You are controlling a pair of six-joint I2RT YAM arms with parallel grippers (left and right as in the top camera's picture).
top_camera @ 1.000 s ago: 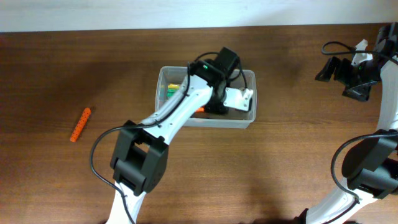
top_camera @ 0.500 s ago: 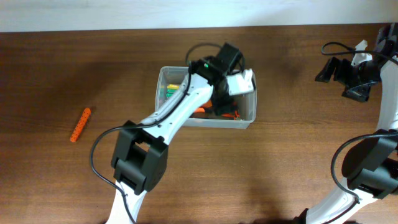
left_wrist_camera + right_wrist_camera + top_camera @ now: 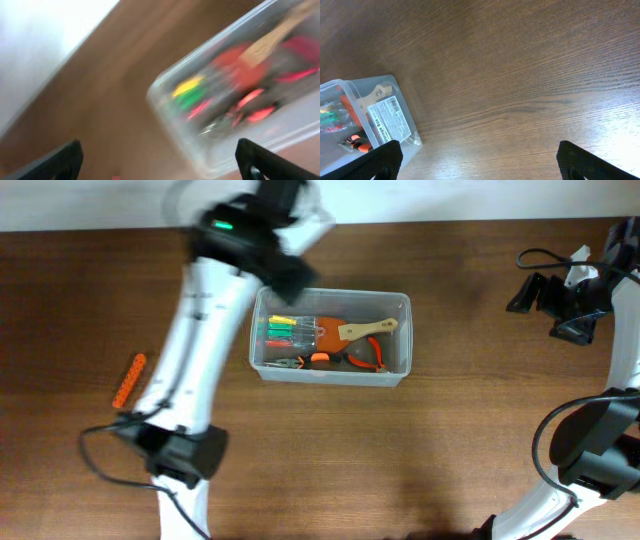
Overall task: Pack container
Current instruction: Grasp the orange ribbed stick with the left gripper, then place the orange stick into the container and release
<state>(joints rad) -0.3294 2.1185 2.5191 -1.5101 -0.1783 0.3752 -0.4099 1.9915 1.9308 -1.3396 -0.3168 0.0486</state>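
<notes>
The container (image 3: 330,370), a clear rectangular tub, stands mid-table. Inside lie green- and yellow-handled screwdrivers (image 3: 278,330), a wooden-handled orange tool (image 3: 355,331) and orange-handled pliers (image 3: 372,358). My left gripper (image 3: 293,268) is a blur above the tub's back-left corner, open and empty. In the left wrist view the container (image 3: 200,150) shows blurred at the right, beyond the left gripper (image 3: 162,167). My right gripper (image 3: 548,310) hangs open at the far right, over bare wood. In the right wrist view the right gripper (image 3: 482,165) is empty, with the container (image 3: 395,95) at the lower left.
An orange ridged stick (image 3: 128,380) lies on the table at the left. A white wall (image 3: 450,200) runs behind the table's back edge. The right arm's cable (image 3: 545,255) loops near the far right edge.
My left gripper opened, rose out of the container and swung back and left. The wooden-handled tool now lies uncovered in the tub. The right arm has not moved.
</notes>
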